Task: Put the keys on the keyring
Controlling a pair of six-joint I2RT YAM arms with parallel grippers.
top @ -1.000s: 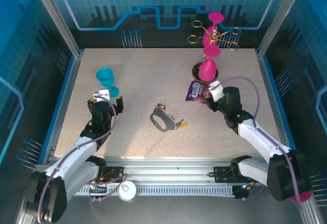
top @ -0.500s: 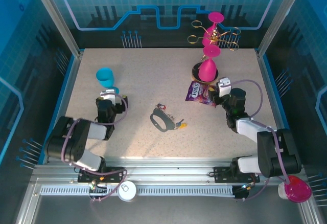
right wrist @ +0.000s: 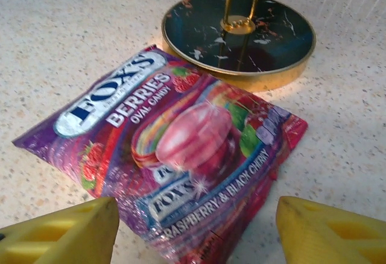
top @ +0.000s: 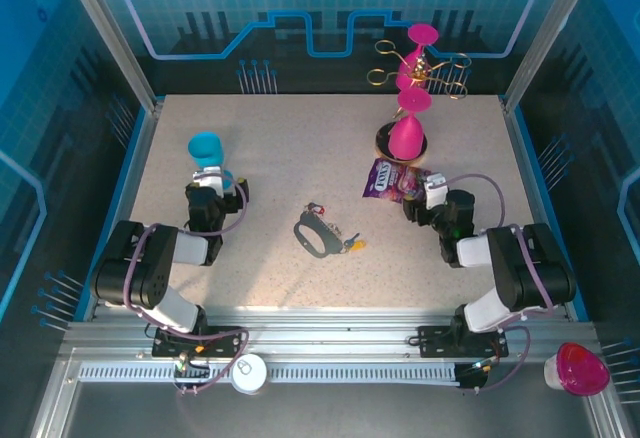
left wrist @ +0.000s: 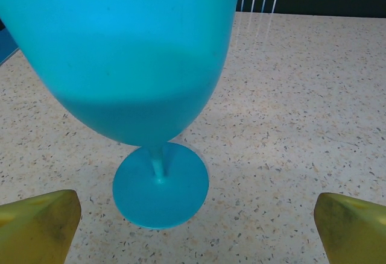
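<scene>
Jaws on both sides are spread wide with nothing between them: the left gripper (left wrist: 194, 231) points at the foot of the blue goblet (left wrist: 139, 65), and the right gripper (right wrist: 202, 231) sits low in front of the purple candy packet (right wrist: 175, 149). Head count: two arms, one keyring (top: 312, 233), one blue goblet, one packet, and one gold rack (right wrist: 271, 35) with what looks like two pink goblets (top: 407, 136) hung upside down on it, plus one more pink cup (top: 577, 368) off past the near right corner. As for the keys (top: 354, 245), I can pick out a yellow head just right of the loop and a reddish speck at its far end, but they're too tiny to count properly. They lie with the keyring mid-table (top: 280, 138), between the arms and well apart from both grippers. Versus half a second ago, the keyring, keys and packet haven't budged, but both arms have folded down further and the left wrist has crept nearer the goblet. The left wrist cam gives the goblet's stem and round foot up close. The right one lets you read "FOX'S BERRIES OVAL CANDY" and shows the rack's black marbled base just beside the packet. The overhead gives the whole layout, keyring included.
</scene>
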